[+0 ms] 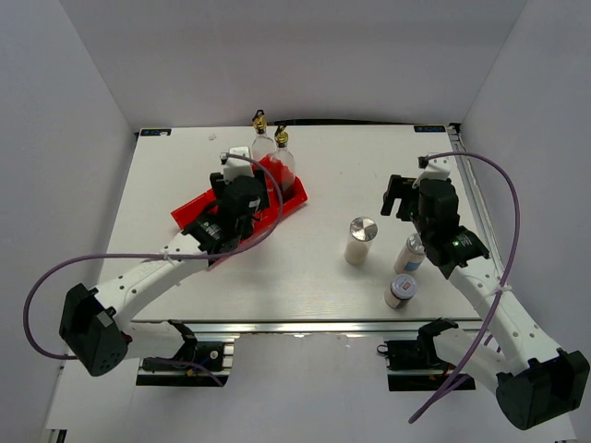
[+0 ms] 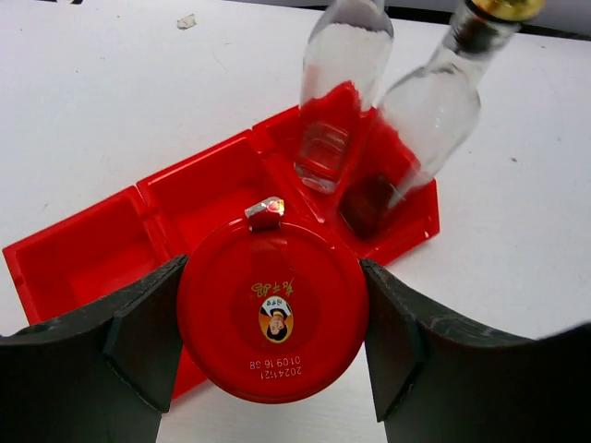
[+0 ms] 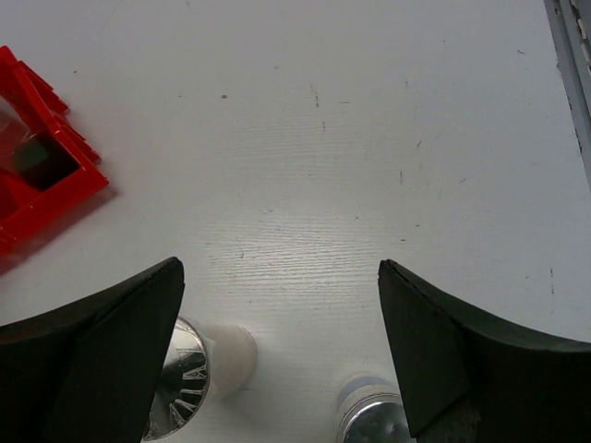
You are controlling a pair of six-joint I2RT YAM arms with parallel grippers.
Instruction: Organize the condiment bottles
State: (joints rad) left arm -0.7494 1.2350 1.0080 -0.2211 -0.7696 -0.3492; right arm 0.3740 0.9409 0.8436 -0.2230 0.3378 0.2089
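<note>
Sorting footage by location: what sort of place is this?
Likely a robotics lab cell: blank white panels enclose a white table, with left arm and right arm bolted at its edge.

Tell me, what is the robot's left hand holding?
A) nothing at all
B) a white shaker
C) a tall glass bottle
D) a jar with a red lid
D: in the left wrist view, the left gripper clamps the red-lidded jar from both sides.

White table [image 1: 305, 268] enclosed by plain white walls [image 1: 305, 55].
</note>
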